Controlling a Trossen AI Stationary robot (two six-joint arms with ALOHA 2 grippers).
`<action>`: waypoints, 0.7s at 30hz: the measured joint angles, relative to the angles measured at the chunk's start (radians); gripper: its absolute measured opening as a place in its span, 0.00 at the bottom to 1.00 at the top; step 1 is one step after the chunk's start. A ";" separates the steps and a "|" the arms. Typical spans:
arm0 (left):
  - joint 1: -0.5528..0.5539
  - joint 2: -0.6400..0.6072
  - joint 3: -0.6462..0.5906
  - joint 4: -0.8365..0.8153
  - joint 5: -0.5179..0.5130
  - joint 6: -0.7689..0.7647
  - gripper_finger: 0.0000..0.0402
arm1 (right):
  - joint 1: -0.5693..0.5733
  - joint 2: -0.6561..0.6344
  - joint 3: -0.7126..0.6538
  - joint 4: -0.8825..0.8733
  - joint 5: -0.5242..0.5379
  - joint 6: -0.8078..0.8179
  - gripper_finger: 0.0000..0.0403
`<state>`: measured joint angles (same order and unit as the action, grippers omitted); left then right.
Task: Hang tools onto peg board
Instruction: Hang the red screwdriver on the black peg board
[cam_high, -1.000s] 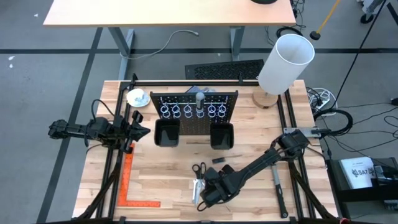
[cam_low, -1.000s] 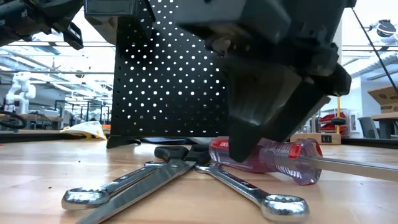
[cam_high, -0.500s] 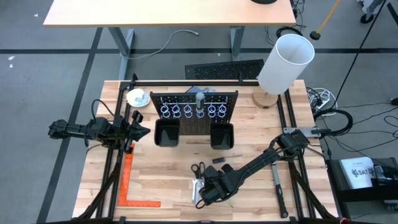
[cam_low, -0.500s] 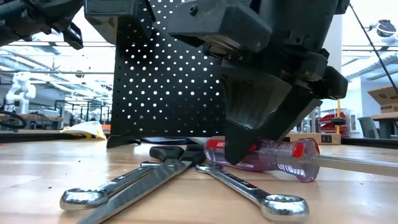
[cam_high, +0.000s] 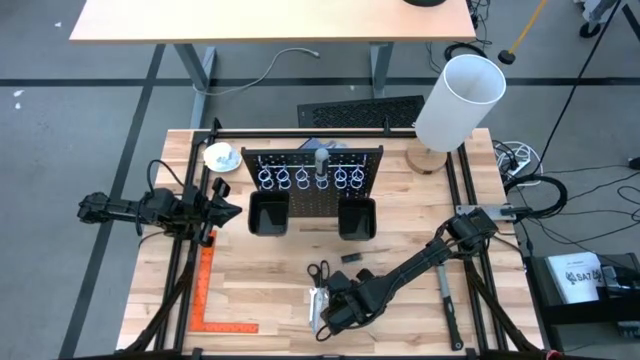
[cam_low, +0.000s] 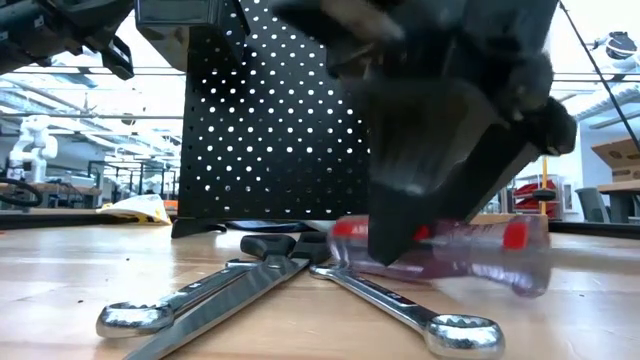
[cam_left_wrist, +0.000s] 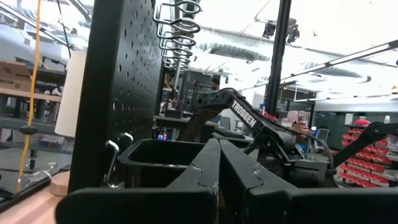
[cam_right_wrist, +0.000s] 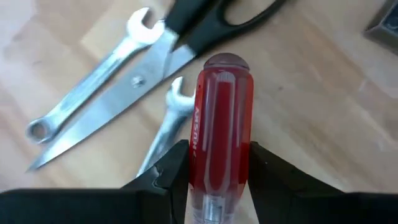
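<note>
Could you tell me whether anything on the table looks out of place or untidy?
The scissors and two wrenches lie crossed in a loose heap on the table rather than on the peg board.

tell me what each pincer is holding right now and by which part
The right pincer is clamped on the clear red plastic screwdriver handle, gripping its sides partway down from the rounded end. The left pincer is shut and holds nothing.
</note>
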<state>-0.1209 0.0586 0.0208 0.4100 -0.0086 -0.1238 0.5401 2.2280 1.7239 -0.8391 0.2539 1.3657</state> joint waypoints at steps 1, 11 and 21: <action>0.000 0.000 0.000 0.000 0.000 0.000 0.02 | 0.002 0.000 0.011 -0.006 0.000 -0.008 0.31; 0.000 0.000 0.000 0.000 0.000 0.000 0.02 | 0.006 -0.004 0.175 -0.063 0.084 -0.218 0.31; 0.000 0.000 0.000 -0.001 0.000 0.000 0.02 | 0.004 -0.005 0.426 -0.214 0.330 -0.463 0.31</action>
<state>-0.1211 0.0586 0.0208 0.4095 -0.0082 -0.1234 0.5441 2.2232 2.1496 -1.0533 0.5837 0.9028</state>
